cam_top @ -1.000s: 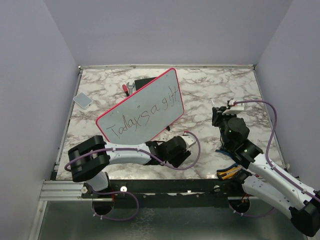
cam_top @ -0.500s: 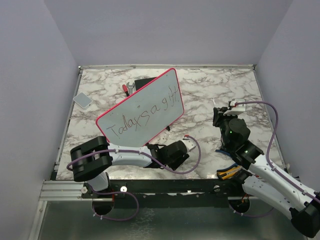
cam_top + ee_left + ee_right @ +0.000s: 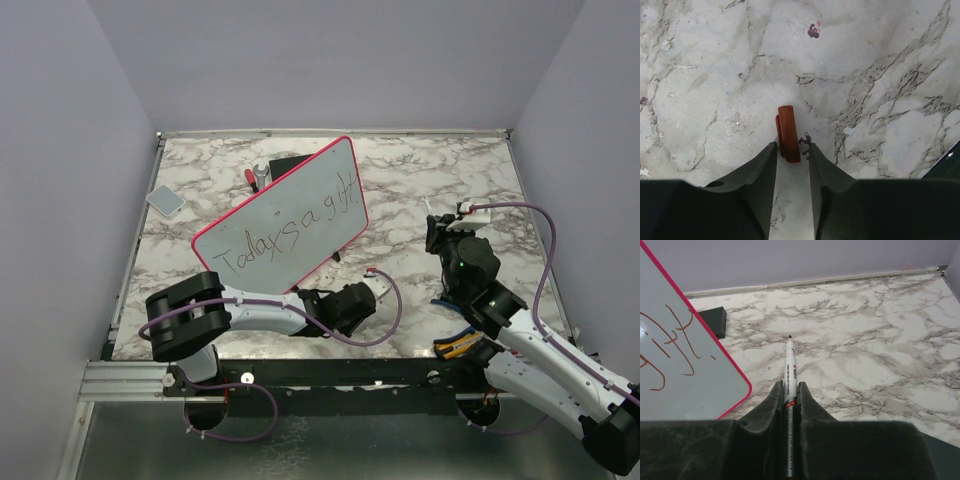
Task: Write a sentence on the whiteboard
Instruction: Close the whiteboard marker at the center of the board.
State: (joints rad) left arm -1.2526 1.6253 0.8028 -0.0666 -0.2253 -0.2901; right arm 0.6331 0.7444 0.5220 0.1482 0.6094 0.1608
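In the right wrist view the whiteboard [image 3: 690, 380] runs off at 9 o'clock, showing only the tail of the sentence [image 3: 670, 347]; the lower barrel of the pen [image 3: 790, 372] is buried between the fingers [image 3: 767, 410].

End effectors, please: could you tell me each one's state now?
Left end effector: red-brown marker cap between its jaws; grip cannot be told.
Right end effector: closed on the uncapped marker.

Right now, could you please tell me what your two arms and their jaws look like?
Both the left arm and right arm have glossy white links joined by bulky black joint housings. A thin purple cable loops alongside each. Small green lights glow on the right arm's black wrist. The jaws are matte dark grey, tapering to blunt tips.
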